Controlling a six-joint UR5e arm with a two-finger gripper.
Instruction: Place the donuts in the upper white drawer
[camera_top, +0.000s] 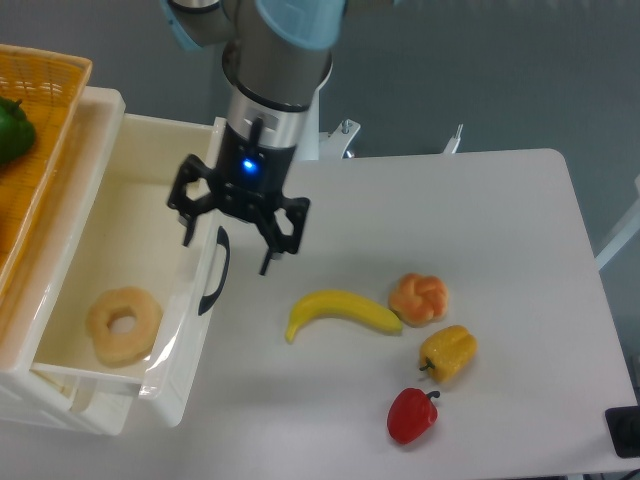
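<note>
The gripper (228, 243) hangs with its fingers (268, 262) spread wide and nothing between them, above the front wall of the upper white drawer (180, 370). The drawer's curved black handle (214, 272) sits directly under the fingers. Below and to the left of the fingers, the ring donut (123, 325) lies flat on the drawer floor. Just below and to the right of the fingers, a yellow banana (340, 312) rests on the worktop (480, 220), and the lobed donut (418, 298) touches its far tip. Farther out in that direction a yellow pepper (448, 352) and a red pepper (412, 415) lie near each other. Far left of the fingers, an orange wicker basket (45, 130) holds something green (12, 130).
</note>
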